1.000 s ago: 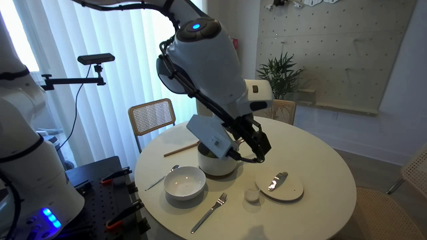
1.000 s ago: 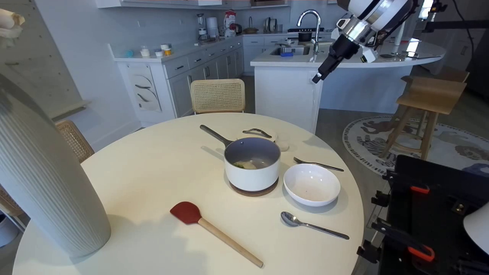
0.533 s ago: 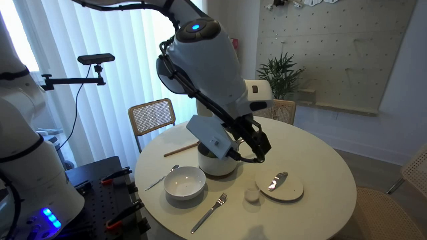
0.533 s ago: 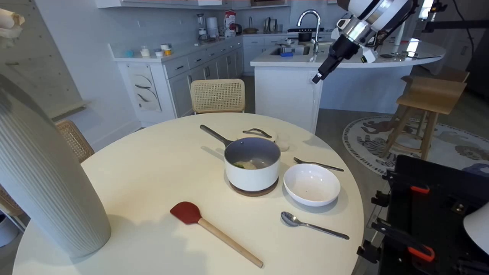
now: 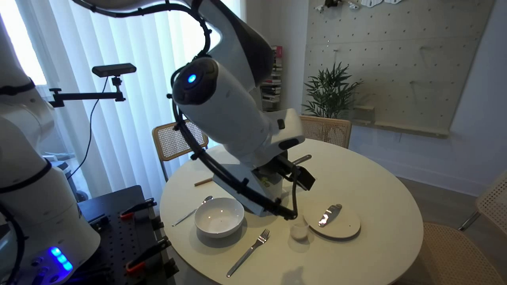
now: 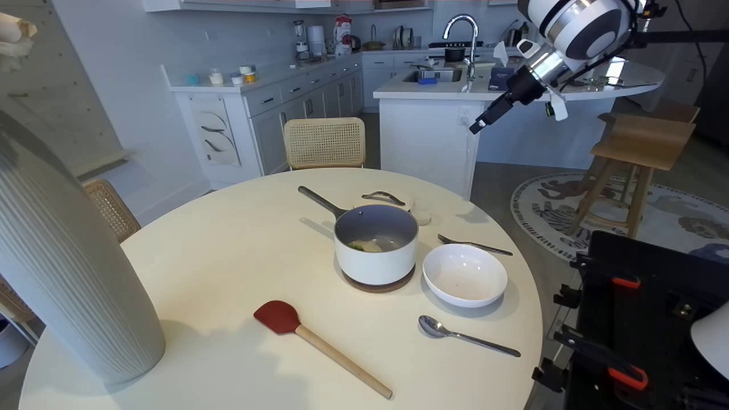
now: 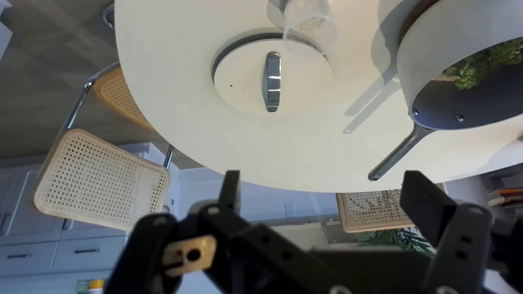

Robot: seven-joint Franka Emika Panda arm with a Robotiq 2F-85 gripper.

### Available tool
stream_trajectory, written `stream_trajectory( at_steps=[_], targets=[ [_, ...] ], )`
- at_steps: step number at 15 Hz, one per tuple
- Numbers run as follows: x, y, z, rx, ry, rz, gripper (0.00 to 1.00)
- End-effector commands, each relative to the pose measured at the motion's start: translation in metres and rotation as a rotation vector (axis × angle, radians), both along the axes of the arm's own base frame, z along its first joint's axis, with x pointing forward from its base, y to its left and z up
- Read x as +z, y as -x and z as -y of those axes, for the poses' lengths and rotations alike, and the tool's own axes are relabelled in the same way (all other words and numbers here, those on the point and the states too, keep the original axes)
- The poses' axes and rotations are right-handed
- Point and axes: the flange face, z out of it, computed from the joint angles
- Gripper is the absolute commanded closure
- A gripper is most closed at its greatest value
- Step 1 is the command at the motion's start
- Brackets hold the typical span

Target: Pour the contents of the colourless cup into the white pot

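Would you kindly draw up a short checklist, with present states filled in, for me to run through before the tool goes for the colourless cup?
1. The tool is open with nothing in its grip: ok.
2. The colourless cup stands upright on the table: ok.
3. The cup has something to pour: ok; pale grains show through its clear wall.
4. The white pot is uncovered: ok; the lid lies on the table.
5. The tool is lined up with the cup: not ok; the cup is not between its jaws.
6. Room for the tool between cup and lid: cannot tell; they are close and overlap in the wrist view.
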Motion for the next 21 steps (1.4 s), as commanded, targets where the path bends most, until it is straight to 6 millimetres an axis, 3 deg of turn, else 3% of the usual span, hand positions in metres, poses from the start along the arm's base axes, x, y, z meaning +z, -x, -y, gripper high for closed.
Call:
stream_trajectory(
  at_steps=[1,7,11,12,13,16,21],
  targets=[
    [-0.024,0.023,0.009,0.03,0.026,0.084,0.0],
    [-0.084,0.058,0.034,0.077,0.019,0.2,0.0],
    [-0.12,0.067,0.033,0.127,-0.021,0.26,0.0],
    [-0.109,0.059,0.04,0.137,-0.039,0.262,0.0],
    [-0.11,0.066,0.042,0.139,-0.044,0.268,0.0],
    [-0.108,0.059,0.05,0.141,-0.041,0.288,0.0],
    [-0.116,0.034,0.061,0.165,-0.011,0.27,0.0]
  ],
)
